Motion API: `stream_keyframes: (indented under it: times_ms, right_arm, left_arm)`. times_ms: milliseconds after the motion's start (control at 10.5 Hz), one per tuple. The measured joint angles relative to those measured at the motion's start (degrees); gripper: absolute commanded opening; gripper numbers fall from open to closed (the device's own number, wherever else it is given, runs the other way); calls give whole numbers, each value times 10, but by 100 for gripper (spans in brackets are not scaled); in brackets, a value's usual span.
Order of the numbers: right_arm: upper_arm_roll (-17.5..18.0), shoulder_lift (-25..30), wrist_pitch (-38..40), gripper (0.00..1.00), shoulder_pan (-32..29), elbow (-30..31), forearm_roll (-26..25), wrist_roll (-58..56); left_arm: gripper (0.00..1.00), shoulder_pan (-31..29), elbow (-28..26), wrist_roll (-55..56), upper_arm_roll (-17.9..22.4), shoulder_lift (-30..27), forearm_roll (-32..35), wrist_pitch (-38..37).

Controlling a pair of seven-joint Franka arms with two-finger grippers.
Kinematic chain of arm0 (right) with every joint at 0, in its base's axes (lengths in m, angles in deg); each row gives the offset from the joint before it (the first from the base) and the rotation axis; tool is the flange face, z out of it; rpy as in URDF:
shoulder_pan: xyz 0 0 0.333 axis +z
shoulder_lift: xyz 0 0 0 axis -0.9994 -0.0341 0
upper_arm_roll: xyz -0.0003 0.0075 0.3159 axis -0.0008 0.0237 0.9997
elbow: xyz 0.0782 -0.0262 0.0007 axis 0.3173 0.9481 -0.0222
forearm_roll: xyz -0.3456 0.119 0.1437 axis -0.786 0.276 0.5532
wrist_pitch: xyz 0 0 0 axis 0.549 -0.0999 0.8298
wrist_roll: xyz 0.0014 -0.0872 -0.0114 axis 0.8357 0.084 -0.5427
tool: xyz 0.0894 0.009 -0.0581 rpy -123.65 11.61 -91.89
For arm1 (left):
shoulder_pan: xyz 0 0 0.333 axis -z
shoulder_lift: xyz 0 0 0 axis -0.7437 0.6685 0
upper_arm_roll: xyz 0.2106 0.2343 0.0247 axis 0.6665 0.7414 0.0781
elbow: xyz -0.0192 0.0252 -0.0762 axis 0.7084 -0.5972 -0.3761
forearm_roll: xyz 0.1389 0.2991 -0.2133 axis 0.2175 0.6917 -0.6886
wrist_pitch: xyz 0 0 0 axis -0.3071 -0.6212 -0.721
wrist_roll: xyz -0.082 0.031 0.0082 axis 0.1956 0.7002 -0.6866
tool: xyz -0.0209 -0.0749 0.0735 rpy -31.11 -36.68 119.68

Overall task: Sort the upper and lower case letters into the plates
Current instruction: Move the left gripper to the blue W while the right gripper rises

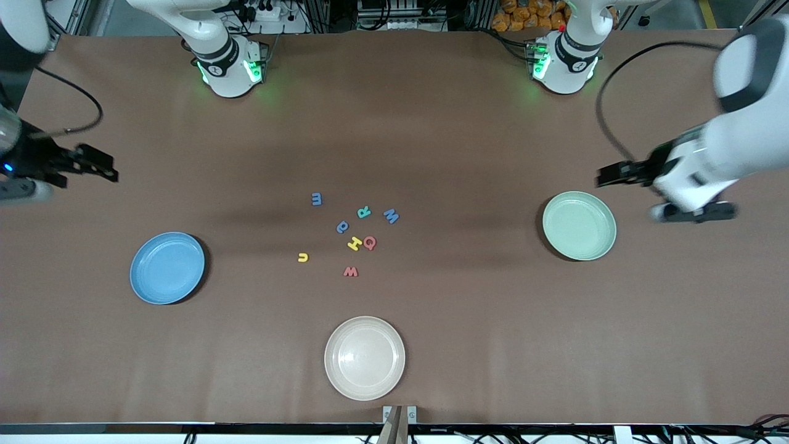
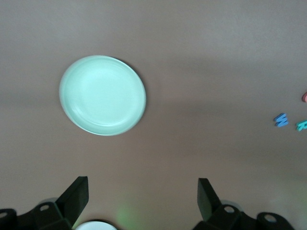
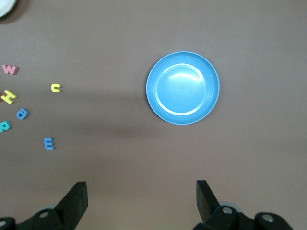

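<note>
Eight letters: all loose on the brown surface (image 1: 431, 123), bunched mid-way between the two arms' ends, none in a plate yet.
Right pincer (image 1: 102, 165): jaws spread wide and holding nothing, hanging over bare surface at the right arm's end; that arm is moving.
Blue plate (image 1: 167, 267): bare, toward the right arm's end, well apart from the letters.
Blue E (image 1: 316, 198), yellow c (image 1: 302, 257), blue a (image 1: 342, 227): each stands alone, so these look the safest picks.
Red w (image 1: 350, 271): alone too, nearest the cream plate (image 1: 364, 358); its case is hard to judge, so it could land in the wrong plate.
Yellow H (image 1: 354, 243) and red Q (image 1: 369, 242): touching or nearly so; a pincer closing on one may well shove or drag the other.
Teal R (image 1: 363, 212), blue W (image 1: 391, 216): near each other; tiny and low, so fingers could skid off or flick one away.
Cream plate: not one of the sorting pair; a drop here would be a mistake.
Mint plate (image 1: 579, 225): bare, toward the left arm's end.
Left pincer (image 1: 693, 213): released, nothing in it, hovering just beside the mint plate; a long reach to the letters could clip that rim.
</note>
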Motion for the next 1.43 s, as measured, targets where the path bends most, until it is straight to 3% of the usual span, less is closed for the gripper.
stream_keyframes:
  times_ms: [191, 382, 860, 1051, 1434]
  right_arm:
    - [0, -31, -19, 100, 16, 1, 0, 29]
    - [0, -55, -50, 100, 32, 5, 0, 48]
    - [-3, -76, -200, 100, 31, 108, 0, 50]
    - [-4, -91, -223, 100, 29, 120, 0, 51]
    - [-6, -115, -251, 100, 13, 120, 0, 51]
  left_arm:
    - [100, 25, 0, 113, -35, 44, 0, 40]
    - [100, 77, 0, 209, -38, 88, 0, 88]
    - [100, 189, 1, 398, -38, 225, -1, 249]
    - [100, 249, 20, 488, -19, 266, -1, 300]
    - [100, 345, 88, 622, 23, 333, -1, 322]
